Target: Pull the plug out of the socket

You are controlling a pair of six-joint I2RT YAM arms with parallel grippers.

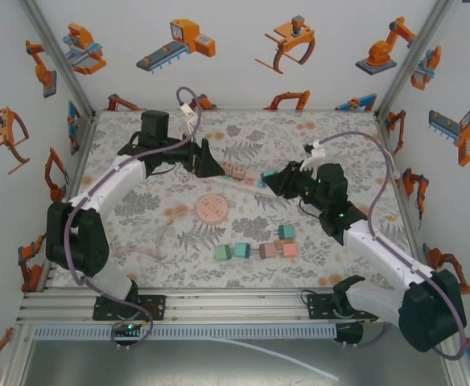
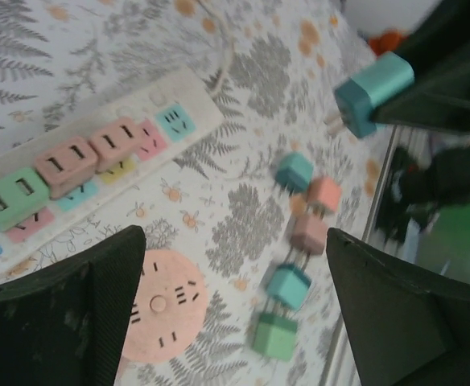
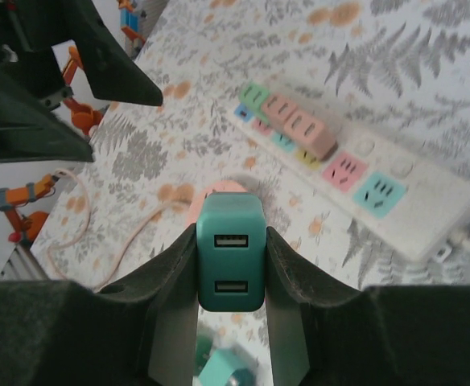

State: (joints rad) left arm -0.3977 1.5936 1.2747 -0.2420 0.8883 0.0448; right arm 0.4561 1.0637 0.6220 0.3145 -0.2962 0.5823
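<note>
The left gripper (image 2: 233,241) stands wide apart at the bottom; strip (image 2: 195,112) at left, loose plugs (image 2: 307,233) centre-right, teal plug (image 2: 373,92) upper right.

Bright, even, diffuse light leaves only faint, soft shadows on the table (image 1: 138,217). The left wrist view is smeared, worst on the cubes (image 2: 303,233) right of the strip (image 2: 138,104). In the right wrist view the plug (image 3: 230,253) is sharp and the strip behind it is soft.

The power strip (image 2: 138,104) runs out of view; loose plugs (image 2: 309,233) look blurred.
</note>
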